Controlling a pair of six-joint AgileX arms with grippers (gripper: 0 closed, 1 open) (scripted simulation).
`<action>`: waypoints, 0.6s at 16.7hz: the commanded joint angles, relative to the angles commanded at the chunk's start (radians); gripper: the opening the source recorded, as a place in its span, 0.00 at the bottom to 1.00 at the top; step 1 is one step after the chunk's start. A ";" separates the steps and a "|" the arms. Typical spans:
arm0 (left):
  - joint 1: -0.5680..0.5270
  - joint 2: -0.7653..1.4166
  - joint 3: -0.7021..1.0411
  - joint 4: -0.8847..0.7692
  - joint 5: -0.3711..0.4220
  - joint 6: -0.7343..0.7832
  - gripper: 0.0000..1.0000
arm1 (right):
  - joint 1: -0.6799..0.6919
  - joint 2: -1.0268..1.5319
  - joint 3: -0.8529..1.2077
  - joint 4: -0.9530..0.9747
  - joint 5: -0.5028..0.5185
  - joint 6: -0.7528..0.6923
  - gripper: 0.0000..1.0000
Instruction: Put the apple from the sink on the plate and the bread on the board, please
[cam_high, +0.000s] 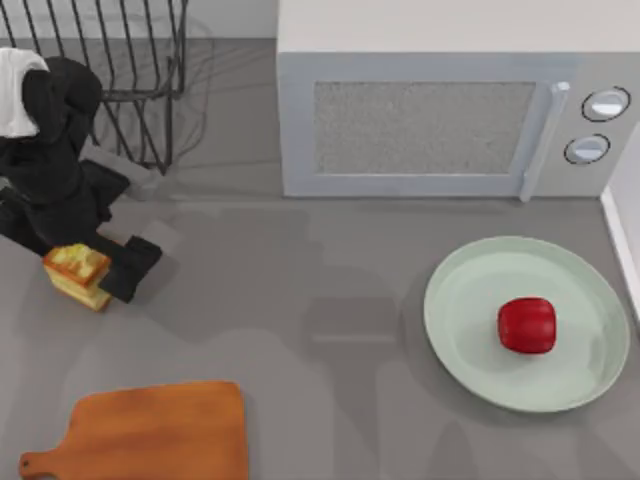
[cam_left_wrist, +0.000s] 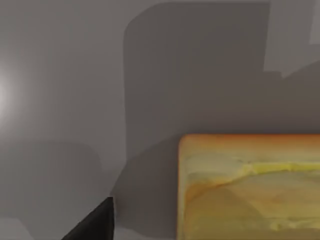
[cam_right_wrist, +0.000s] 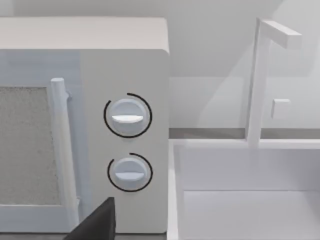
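A white microwave oven (cam_high: 450, 110) with a grey mesh window, a vertical door handle and two round dials stands at the back of the grey table (cam_high: 320, 330), well to the right of the left gripper's jaws; in the right wrist view the same microwave (cam_right_wrist: 85, 125) sits just beside a white sink (cam_right_wrist: 245, 190) with a slim faucet (cam_right_wrist: 260, 80). A black wire rack (cam_high: 120, 70) stands behind the left arm at the back left corner. The pale mint-green plate (cam_high: 470, 330) lies far to the right of those jaws, with the red apple (cam_high: 527, 325) resting on it, slightly right of its middle. The wooden cutting board (cam_high: 150, 432) lies on the table in front of the jaws, bare, its handle pointing left. The left gripper (cam_high: 90, 275) is at the table's left side, its black fingers not closed on the bread (cam_high: 78, 274), which sits just beside the jaws; the left wrist view shows the bread (cam_left_wrist: 250, 190) close up over the grey surface. Whether the right gripper's fingers are open or closed cannot be told.
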 joint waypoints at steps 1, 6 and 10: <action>0.000 0.000 0.000 0.000 0.000 0.000 0.77 | 0.000 0.000 0.000 0.000 0.000 0.000 1.00; 0.000 0.000 0.000 0.000 0.000 0.000 0.40 | 0.000 0.000 0.000 0.000 0.000 0.000 1.00; 0.000 0.000 0.000 0.000 0.000 0.000 0.10 | 0.000 0.000 0.000 0.000 0.000 0.000 1.00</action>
